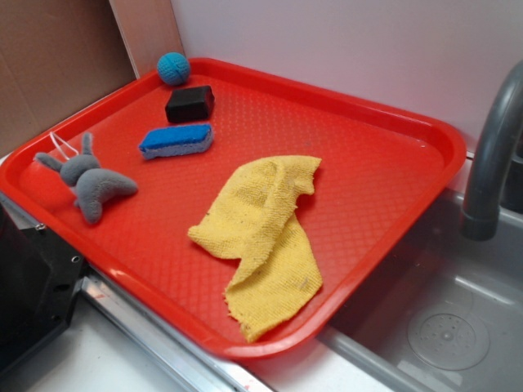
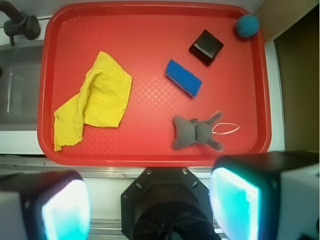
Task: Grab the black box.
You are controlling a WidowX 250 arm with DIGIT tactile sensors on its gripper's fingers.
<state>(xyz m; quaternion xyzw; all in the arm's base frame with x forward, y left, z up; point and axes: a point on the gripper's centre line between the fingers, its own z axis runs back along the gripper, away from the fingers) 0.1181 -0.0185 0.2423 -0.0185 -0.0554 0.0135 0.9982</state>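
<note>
The black box point(image 1: 189, 104) is a small matte block lying on the red tray point(image 1: 445, 139) near its far left corner. In the wrist view the black box point(image 2: 206, 47) sits at the upper right of the tray point(image 2: 150, 156). My gripper point(image 2: 150, 207) is high above the tray's near edge, far from the box. Its two fingers point(image 2: 235, 205) with cyan pads stand wide apart and hold nothing. The gripper does not show in the exterior view.
A blue sponge point(image 1: 176, 140) point(image 2: 183, 77) lies just in front of the box. A blue ball point(image 1: 173, 69) point(image 2: 247, 26) sits in the corner behind it. A grey plush toy point(image 1: 94, 181) point(image 2: 196, 132) and a yellow cloth point(image 1: 261, 237) point(image 2: 95, 100) also lie on the tray. A faucet point(image 1: 490, 163) and a sink point(image 1: 441, 327) are beside it.
</note>
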